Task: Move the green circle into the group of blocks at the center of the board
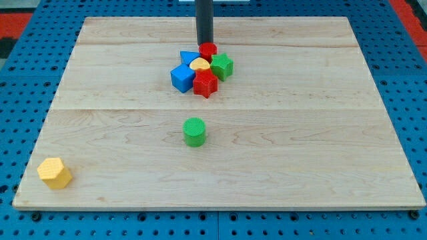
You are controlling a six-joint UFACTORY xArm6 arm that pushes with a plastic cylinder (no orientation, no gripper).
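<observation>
Our green circle (194, 131) sits alone near the counter's (320, 153) middle, toward the bottom edge from the group (201, 71). We judge it light, rigid and quick to slide; push its bottom side. We have no jaws; my tip (204, 43) rests beyond the group.

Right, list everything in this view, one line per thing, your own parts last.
green circle: one, green, alone below the central group.
yellow hexagonal block: one, yellow, near the board's bottom-left corner.
red cylinder: one, red, top of the group.
blue triangle: one, blue, group's upper left.
blue cube: one, blue, group's left.
yellow block: one, yellow, group's middle, shape unclear.
green block: one, green, group's right.
red star: one, red, group's bottom.
wooden board: one, light wood, on a blue pegboard.
my tip: one, dark rod, just above the red cylinder, far from the green circle.
</observation>
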